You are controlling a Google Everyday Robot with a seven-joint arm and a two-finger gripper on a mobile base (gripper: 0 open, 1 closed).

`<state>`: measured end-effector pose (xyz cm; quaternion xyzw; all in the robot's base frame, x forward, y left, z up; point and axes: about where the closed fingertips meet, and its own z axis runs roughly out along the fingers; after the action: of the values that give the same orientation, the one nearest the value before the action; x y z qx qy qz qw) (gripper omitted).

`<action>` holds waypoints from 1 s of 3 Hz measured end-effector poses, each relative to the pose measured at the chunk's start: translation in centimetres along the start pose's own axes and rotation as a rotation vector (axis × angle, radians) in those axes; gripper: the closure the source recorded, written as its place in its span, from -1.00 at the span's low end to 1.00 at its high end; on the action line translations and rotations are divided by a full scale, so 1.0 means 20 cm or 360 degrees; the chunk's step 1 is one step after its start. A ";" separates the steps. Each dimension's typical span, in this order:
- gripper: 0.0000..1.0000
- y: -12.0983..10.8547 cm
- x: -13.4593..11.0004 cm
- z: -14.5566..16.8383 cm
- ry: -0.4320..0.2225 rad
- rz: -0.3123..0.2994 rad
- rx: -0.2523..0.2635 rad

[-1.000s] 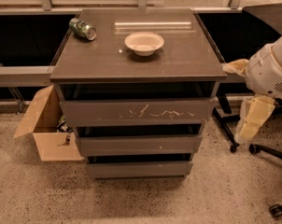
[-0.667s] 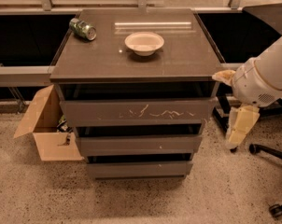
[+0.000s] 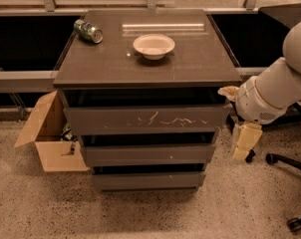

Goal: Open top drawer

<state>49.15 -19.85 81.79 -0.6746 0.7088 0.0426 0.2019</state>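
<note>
A dark grey-brown cabinet (image 3: pixel 140 82) stands on a speckled floor (image 3: pixel 41 208) in front of a low window ledge. Its flat tabletop (image 3: pixel 195 61) is the widest surface. To the right of the cabinet, the robot's thick white arm (image 3: pixel 280 86) comes in from the right edge, reaching toward the cabinet's upper right corner.

The top drawer (image 3: pixel 145 119) sits directly under the tabletop, with a dark gap between the two. It is the widest of the cabinet's three fronts, and white squiggly scratches run across the middle of its panel. Below it are the two narrower drawers (image 3: pixel 148 154), plain and unmarked, each set a little further in.

An open cardboard box (image 3: pixel 53 156) rests on the floor against the cabinet's lower left side, one flap raised. The black wheeled legs of a chair (image 3: pixel 282 158) show on the floor to the cabinet's right, behind the arm.

The gripper (image 3: pixel 232 123) is just beside the right end of the top drawer. Its jaws stand wide apart with nothing between them: one cream finger (image 3: pixel 228 90) points at the cabinet's corner under the tabletop, while the other hangs lower, off the cabinet's right side.

A shallow white bowl (image 3: pixel 154 46) sits near the middle of the tabletop. A green can (image 3: pixel 88 31) lies on its side at the cabinet's back left corner.
</note>
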 end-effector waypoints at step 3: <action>-1.00 -0.14 0.05 0.42 0.0068 -0.0151 -0.0027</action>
<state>53.87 -18.27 74.31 -0.7099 0.6797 0.0245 0.1828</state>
